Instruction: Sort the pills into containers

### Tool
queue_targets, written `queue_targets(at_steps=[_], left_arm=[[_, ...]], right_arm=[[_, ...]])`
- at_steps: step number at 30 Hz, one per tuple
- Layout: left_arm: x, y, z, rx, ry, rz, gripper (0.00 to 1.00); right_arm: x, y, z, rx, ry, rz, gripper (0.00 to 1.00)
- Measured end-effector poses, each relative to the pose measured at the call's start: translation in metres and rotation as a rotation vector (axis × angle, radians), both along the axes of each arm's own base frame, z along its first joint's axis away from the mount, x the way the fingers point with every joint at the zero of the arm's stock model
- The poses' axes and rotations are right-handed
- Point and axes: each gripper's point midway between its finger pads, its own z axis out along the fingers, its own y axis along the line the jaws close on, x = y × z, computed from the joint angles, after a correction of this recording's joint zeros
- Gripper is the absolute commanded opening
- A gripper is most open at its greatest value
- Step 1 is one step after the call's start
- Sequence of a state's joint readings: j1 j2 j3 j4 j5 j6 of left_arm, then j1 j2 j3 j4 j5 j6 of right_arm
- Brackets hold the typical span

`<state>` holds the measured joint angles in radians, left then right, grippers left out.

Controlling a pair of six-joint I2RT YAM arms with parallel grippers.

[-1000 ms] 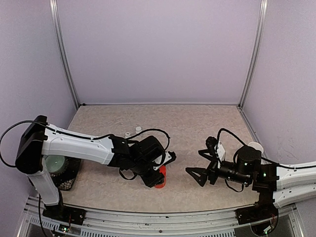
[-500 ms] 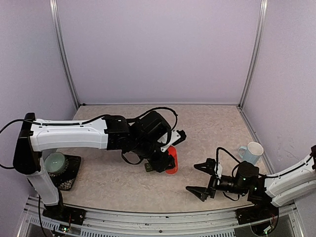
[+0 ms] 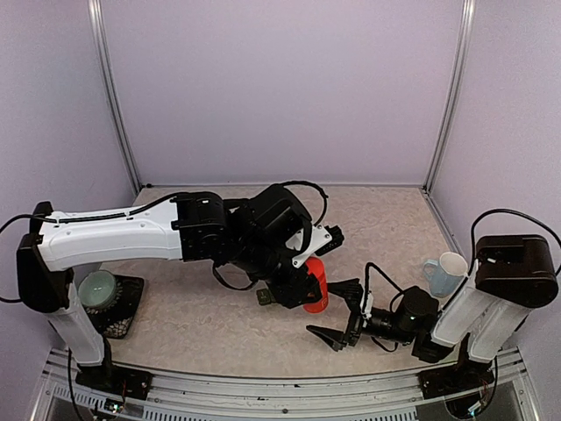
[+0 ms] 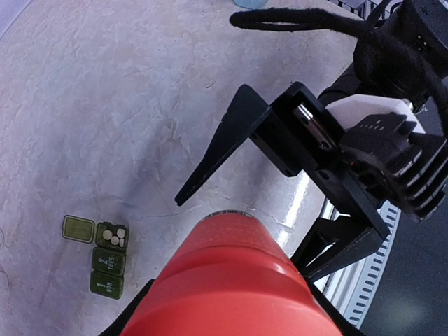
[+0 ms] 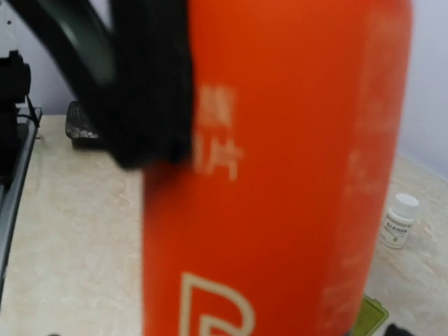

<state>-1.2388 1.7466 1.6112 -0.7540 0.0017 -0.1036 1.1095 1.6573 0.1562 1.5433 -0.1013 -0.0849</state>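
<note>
Top external view: the left hand (image 3: 307,276) is closed around a smooth orange cylindrical bottle (image 3: 317,291) and holds it roughly upright over the middle of the bench (image 3: 386,219), a pale beige surface with a mottled, marbled grain. The right hand (image 3: 326,309) lies low just beside the bottle on its right. Its two black tapered fingers are spread wide and nothing is between them. Whether either finger touches the bottle cannot be told.

Left wrist view: the bottle's rounded, glossy shoulder fills the lower frame. The containers (image 4: 107,260) lie flat on the bench beyond it, apart from both hands. They are a short dark green plastic strip of three joined square compartments. One end compartment is open, with its hinged lid (image 4: 78,228) folded flat beside it, yellowish on the inside. Small white round pills (image 4: 114,239) sit in that compartment. The other two lids are shut and carry pale print.

Right wrist view: the bottle stands very close and blurred, with pale lettering on its side and one black left finger across its upper part. A small white capped vial (image 5: 399,220) stands upright on the bench behind it.

Other items: a pale blue mug (image 3: 447,270) near the right edge. A dark tray (image 3: 123,320) with a pale green bowl (image 3: 98,288) sits at the left.
</note>
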Motion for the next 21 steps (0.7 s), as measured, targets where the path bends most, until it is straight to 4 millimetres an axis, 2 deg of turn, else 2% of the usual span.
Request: queue_targets(at_steps=[3, 7, 10, 11, 21], left_arm=[[-0.003, 0.000, 0.002, -0.004, 0.005, 0.001, 0.46], [-0.006, 0.000, 0.006, -0.015, 0.009, 0.006, 0.46], [-0.006, 0.001, 0.011, -0.031, 0.006, 0.010, 0.46], [-0.005, 0.001, 0.012, -0.038, -0.001, 0.018, 0.47], [0.001, -0.001, 0.013, -0.054, -0.020, 0.042, 0.47]], right_arm=[[0.002, 0.007, -0.001, 0.002, 0.000, 0.010, 0.96], [0.002, 0.011, 0.008, 0.030, -0.008, 0.018, 0.92], [0.002, 0.010, 0.019, 0.058, -0.016, 0.017, 0.89], [0.002, 0.008, 0.032, 0.094, -0.025, 0.012, 0.85], [0.002, 0.011, 0.045, 0.133, -0.026, 0.024, 0.73]])
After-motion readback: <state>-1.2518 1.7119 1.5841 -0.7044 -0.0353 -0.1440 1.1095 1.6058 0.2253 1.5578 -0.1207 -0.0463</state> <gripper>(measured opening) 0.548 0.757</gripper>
